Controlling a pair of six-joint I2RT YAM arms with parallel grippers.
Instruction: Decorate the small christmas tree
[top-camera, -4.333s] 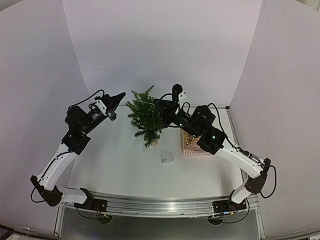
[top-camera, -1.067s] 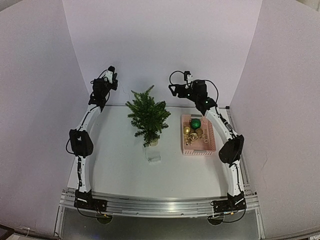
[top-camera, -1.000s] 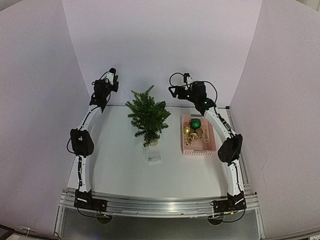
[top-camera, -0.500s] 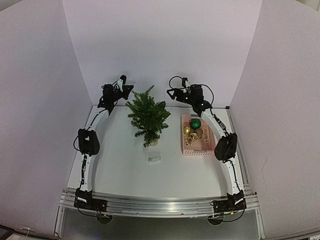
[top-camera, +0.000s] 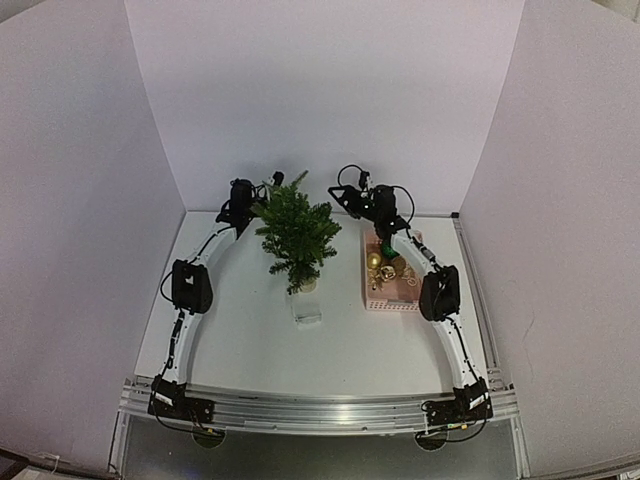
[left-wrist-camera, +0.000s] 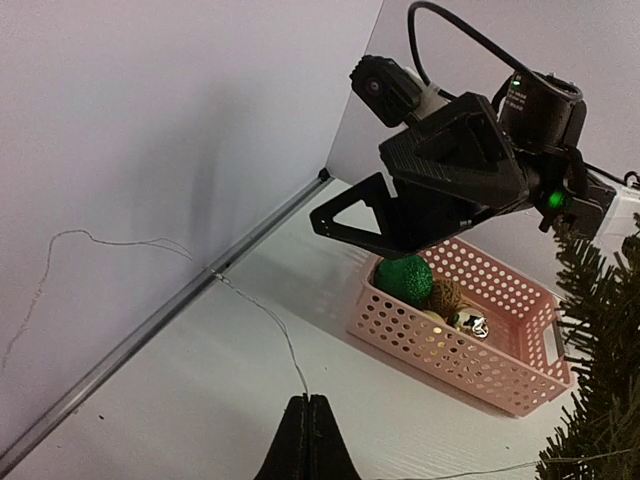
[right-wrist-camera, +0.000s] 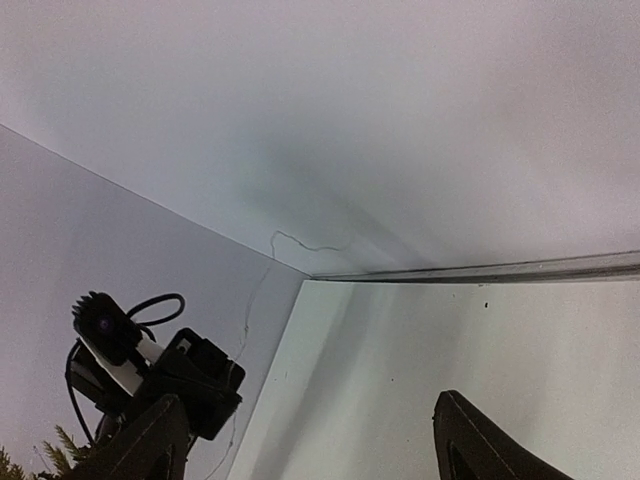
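The small christmas tree (top-camera: 296, 236) stands upright at the back middle of the table, and its needles (left-wrist-camera: 600, 340) fill the right edge of the left wrist view. My left gripper (top-camera: 267, 186) (left-wrist-camera: 307, 399) is at the tree's upper left, shut on a thin wire (left-wrist-camera: 262, 318) that runs off to the back wall. Right of the treetop my right gripper (top-camera: 341, 193) (left-wrist-camera: 385, 212) (right-wrist-camera: 310, 400) hangs open with nothing between its fingers. The wire (right-wrist-camera: 291, 240) also shows against the wall in the right wrist view.
A pink perforated basket (top-camera: 404, 294) (left-wrist-camera: 470, 352) right of the tree holds a green glitter ball (left-wrist-camera: 405, 279), gold ornaments (top-camera: 375, 262) and a bell. A small clear packet (top-camera: 306, 312) lies in front of the tree. White walls close the back and sides.
Both arms have stretched back and swung inward toward the tree. The left gripper moved right to the treetop with the wire still pinched; the right gripper drifted left above the basket's far end.
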